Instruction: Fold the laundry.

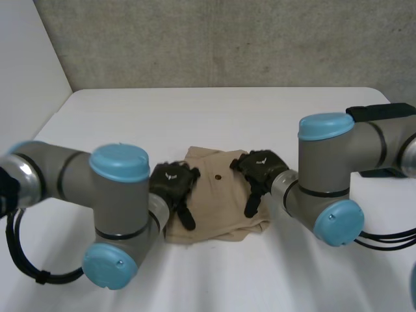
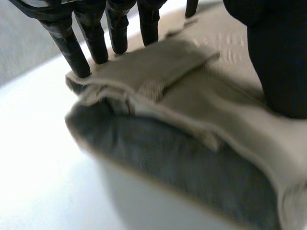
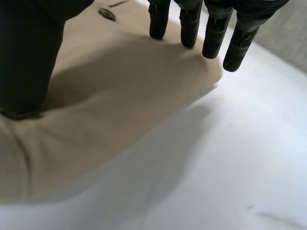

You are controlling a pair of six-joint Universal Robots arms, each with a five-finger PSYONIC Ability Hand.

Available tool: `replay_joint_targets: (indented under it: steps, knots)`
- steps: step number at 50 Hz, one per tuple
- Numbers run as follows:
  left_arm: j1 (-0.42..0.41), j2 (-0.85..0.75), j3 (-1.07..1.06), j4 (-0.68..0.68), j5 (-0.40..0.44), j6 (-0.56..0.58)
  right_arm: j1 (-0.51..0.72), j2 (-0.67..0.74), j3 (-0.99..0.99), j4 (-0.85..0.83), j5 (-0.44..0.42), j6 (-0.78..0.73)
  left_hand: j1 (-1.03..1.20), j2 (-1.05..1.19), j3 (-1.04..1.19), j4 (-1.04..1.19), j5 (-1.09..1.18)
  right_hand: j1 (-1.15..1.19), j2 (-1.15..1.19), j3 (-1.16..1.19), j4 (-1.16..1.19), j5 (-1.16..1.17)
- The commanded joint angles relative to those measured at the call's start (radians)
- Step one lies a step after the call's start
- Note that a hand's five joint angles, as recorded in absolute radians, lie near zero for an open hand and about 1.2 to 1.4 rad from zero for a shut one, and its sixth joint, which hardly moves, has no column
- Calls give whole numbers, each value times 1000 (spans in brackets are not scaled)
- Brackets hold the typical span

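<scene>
A folded tan garment is lying in the middle of the table, the left robot hand pressing its left edge and the right robot hand its right edge, both with fingers straight and spread, pinching nothing; uneven pressure is probably risking sliding the bundle or springing its layers open.

Both arms are built of thick grey tubular joints, the left arm and the right arm alike, each joint closed by a round light-blue cap, with thin dark seam rings around the tubes. The left hand and right hand are matte black, each with a small white mark on its back; their fingers are slim black segmented rods with blunt tips
</scene>
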Motion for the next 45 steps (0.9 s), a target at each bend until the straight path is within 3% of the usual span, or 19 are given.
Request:
replay_joint_targets:
  steps: [1, 9, 17, 24, 36, 45]
  knots:
    - [3, 211, 2, 8, 131, -48, -12, -187, 118, -128, 9, 10, -12, -19, -20, -18, -16, 33, -39, -12, -63, -58]
    - [29, 340, 34, -24, 277, -103, -10, -380, 328, -247, 100, 10, 6, -1, -2, 0, 2, 33, -39, -12, -63, -58]
    - [108, 399, 68, -167, 361, -117, 11, -454, 586, -344, 83, 7, 9, 2, 1, 3, 5, 33, -39, -12, -63, -58]
    - [104, 402, 81, -204, 398, -117, 74, -416, 697, -512, 81, 7, 6, -1, -2, 0, 2, 33, -39, -12, -63, -58]
    - [103, 403, 83, -210, 412, -119, 131, -247, 634, -601, 81, 5, 3, -4, -5, -3, -1, 33, -39, -12, -63, -58]
    - [104, 402, 80, -208, 412, -125, 133, -194, 597, -652, 78, -4, 0, -7, -8, -6, -4, 286, 214, 242, 190, 196]
